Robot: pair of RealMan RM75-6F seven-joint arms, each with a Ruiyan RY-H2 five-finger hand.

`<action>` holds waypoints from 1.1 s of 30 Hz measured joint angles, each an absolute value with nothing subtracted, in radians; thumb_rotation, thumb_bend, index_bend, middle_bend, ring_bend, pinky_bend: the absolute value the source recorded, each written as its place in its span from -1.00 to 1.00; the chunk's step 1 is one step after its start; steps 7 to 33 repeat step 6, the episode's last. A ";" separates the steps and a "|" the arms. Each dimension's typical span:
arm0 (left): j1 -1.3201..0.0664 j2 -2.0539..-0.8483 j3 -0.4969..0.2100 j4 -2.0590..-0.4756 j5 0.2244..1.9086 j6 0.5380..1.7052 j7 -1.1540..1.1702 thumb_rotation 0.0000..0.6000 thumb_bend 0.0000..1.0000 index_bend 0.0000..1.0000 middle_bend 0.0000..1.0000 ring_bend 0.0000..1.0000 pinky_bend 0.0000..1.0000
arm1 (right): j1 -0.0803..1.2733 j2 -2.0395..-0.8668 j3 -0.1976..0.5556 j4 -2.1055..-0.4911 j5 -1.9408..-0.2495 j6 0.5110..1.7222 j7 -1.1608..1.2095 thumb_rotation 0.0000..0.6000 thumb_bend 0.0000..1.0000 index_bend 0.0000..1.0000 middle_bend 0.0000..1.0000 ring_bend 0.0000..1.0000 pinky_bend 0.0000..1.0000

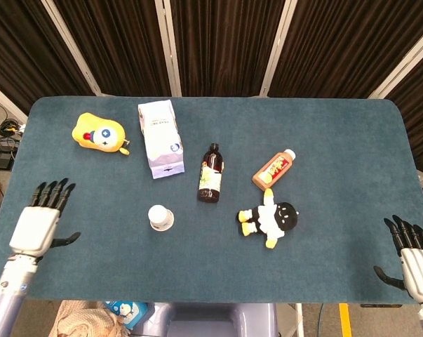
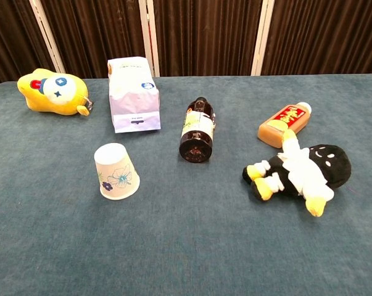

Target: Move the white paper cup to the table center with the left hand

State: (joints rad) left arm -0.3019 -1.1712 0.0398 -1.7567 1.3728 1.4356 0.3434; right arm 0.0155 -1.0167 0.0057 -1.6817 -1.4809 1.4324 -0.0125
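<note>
Near table's left edge, my left hand [image 1: 36, 226] hovers, fingers spread, holding nothing, well apart from paper cup [image 1: 160, 217]. Cup stands upside down, left of dark bottle [image 1: 210, 173], short of middle. Judgement: reach in low, wrap fingers round cup wall, grip lightly to avoid crushing, steer clear of bottle. Right hand [image 1: 413, 254] spread, idle.
</note>
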 measured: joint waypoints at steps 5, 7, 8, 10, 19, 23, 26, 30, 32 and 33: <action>-0.253 -1.145 0.075 -1.705 1.424 1.466 0.270 1.00 -0.75 -1.00 -1.00 -1.00 -1.00 | 0.017 -1.017 0.006 -1.681 -1.480 1.431 -0.016 1.00 -0.53 -1.00 -1.00 -1.00 -1.00; -0.244 -1.141 0.080 -1.698 1.439 1.474 0.259 1.00 -0.75 -1.00 -1.00 -1.00 -1.00 | 0.017 -1.018 0.007 -1.681 -1.480 1.431 -0.016 1.00 -0.53 -1.00 -1.00 -1.00 -1.00; -0.244 -1.141 0.080 -1.698 1.439 1.474 0.259 1.00 -0.75 -1.00 -1.00 -1.00 -1.00 | 0.017 -1.018 0.007 -1.681 -1.480 1.431 -0.016 1.00 -0.53 -1.00 -1.00 -1.00 -1.00; -0.244 -1.141 0.080 -1.698 1.439 1.474 0.259 1.00 -0.75 -1.00 -1.00 -1.00 -1.00 | 0.017 -1.018 0.007 -1.681 -1.480 1.431 -0.016 1.00 -0.53 -1.00 -1.00 -1.00 -1.00; -0.244 -1.141 0.080 -1.698 1.439 1.474 0.259 1.00 -0.75 -1.00 -1.00 -1.00 -1.00 | 0.017 -1.018 0.007 -1.681 -1.480 1.431 -0.016 1.00 -0.53 -1.00 -1.00 -1.00 -1.00; -0.244 -1.141 0.080 -1.698 1.439 1.474 0.259 1.00 -0.75 -1.00 -1.00 -1.00 -1.00 | 0.017 -1.018 0.007 -1.681 -1.480 1.431 -0.016 1.00 -0.53 -1.00 -1.00 -1.00 -1.00; -0.244 -1.141 0.080 -1.698 1.439 1.474 0.259 1.00 -0.75 -1.00 -1.00 -1.00 -1.00 | 0.017 -1.018 0.007 -1.681 -1.480 1.431 -0.016 1.00 -0.53 -1.00 -1.00 -1.00 -1.00; -0.244 -1.141 0.080 -1.698 1.439 1.474 0.259 1.00 -0.75 -1.00 -1.00 -1.00 -1.00 | 0.017 -1.018 0.007 -1.681 -1.480 1.431 -0.016 1.00 -0.53 -1.00 -1.00 -1.00 -1.00; -0.244 -1.141 0.080 -1.698 1.439 1.474 0.259 1.00 -0.75 -1.00 -1.00 -1.00 -1.00 | 0.017 -1.018 0.007 -1.681 -1.480 1.431 -0.016 1.00 -0.53 -1.00 -1.00 -1.00 -1.00; -0.244 -1.141 0.080 -1.698 1.439 1.474 0.259 1.00 -0.75 -1.00 -1.00 -1.00 -1.00 | 0.017 -1.018 0.007 -1.681 -1.480 1.431 -0.016 1.00 -0.53 -1.00 -1.00 -1.00 -1.00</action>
